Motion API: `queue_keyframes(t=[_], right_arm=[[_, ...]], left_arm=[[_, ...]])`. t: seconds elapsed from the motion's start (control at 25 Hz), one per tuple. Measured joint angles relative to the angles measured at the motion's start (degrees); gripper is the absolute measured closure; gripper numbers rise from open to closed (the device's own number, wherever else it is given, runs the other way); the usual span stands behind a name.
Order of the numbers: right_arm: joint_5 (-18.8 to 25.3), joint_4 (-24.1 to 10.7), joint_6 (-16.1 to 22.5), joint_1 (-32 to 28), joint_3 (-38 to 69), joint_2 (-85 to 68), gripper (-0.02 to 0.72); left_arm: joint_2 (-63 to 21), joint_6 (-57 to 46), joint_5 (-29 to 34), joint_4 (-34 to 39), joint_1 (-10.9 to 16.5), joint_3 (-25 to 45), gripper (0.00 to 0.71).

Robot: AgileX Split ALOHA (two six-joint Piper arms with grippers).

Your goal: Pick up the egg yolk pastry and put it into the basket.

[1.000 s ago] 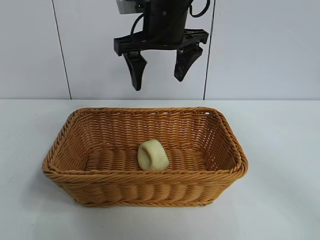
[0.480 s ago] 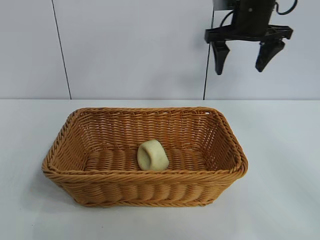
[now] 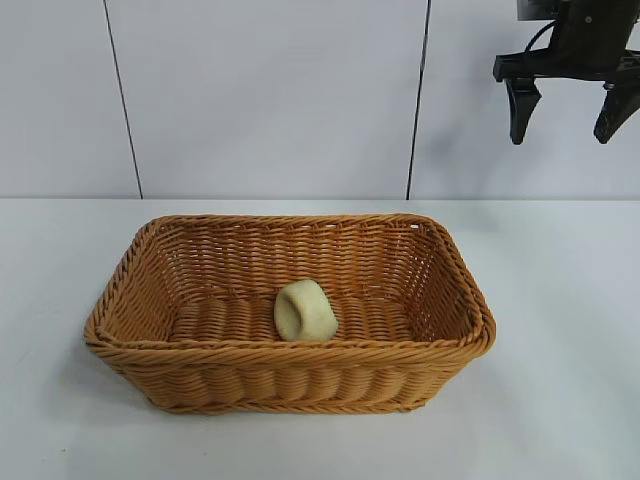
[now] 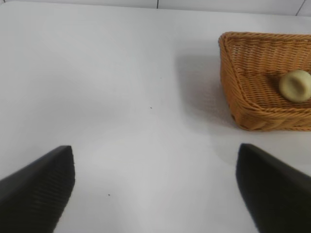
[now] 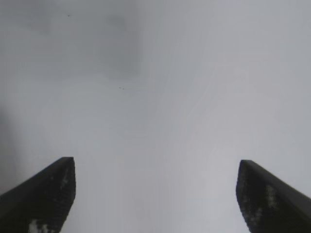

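Observation:
The egg yolk pastry (image 3: 305, 310), a pale cream lump, lies inside the orange-tan wicker basket (image 3: 290, 350), near the middle of its floor. My right gripper (image 3: 560, 139) hangs open and empty high above the table, beyond the basket's right end. Its wrist view shows its open jaws (image 5: 154, 161) over bare table. My left gripper (image 4: 154, 148) is open and empty and is out of the exterior view. Its wrist view shows the basket (image 4: 243, 73) some way off with the pastry (image 4: 295, 86) in it.
The basket stands on a white table (image 3: 560, 300) in front of a white panelled wall (image 3: 260, 100). Bare tabletop lies on all sides of the basket.
The right gripper has moved from above the basket's back rim to the right, still open and empty. The pastry and basket have not moved.

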Motion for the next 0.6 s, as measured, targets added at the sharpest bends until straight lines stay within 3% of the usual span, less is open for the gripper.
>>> queue_keyframes(t=[0.28, 0.44, 0.6], right_arm=[[-0.1, 0.8, -1.4, 0.0, 8.7, -4.5, 0.082], [-0.1, 0.7, -2.3, 0.0, 19.7, -11.6, 0.082], [-0.1, 2.8, -3.4, 0.0, 33.8, -21.0, 0.082]], left_arm=[[0.0, 0.0, 0.0, 0.0, 0.0, 0.0, 0.016], [0.0, 0.0, 0.0, 0.0, 0.0, 0.0, 0.016], [0.0, 0.0, 0.0, 0.0, 0.0, 0.0, 0.016]])
